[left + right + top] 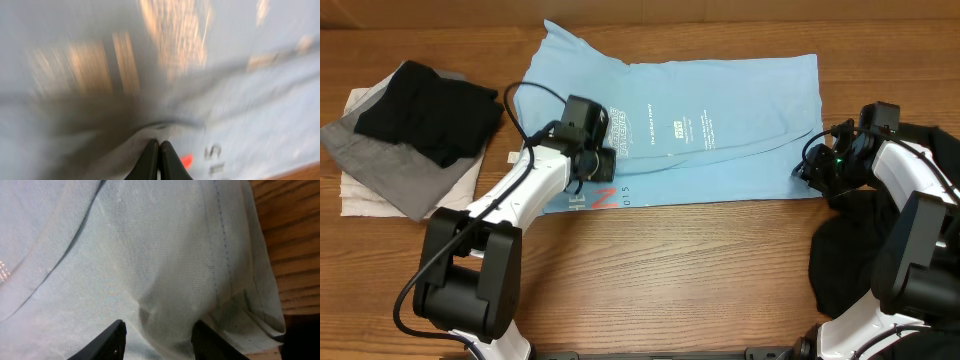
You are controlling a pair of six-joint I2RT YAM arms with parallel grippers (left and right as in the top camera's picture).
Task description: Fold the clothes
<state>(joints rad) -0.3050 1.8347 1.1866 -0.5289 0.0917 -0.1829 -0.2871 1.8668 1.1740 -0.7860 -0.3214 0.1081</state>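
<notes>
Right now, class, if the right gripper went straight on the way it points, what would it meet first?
The light blue T-shirt: its cloth lies straight ahead of the right gripper, between its open fingers; how near is unclear.

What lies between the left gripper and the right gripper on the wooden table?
Only the light blue cotton T-shirt with small white chest print, spread flat; the overhead view shows it.
</notes>
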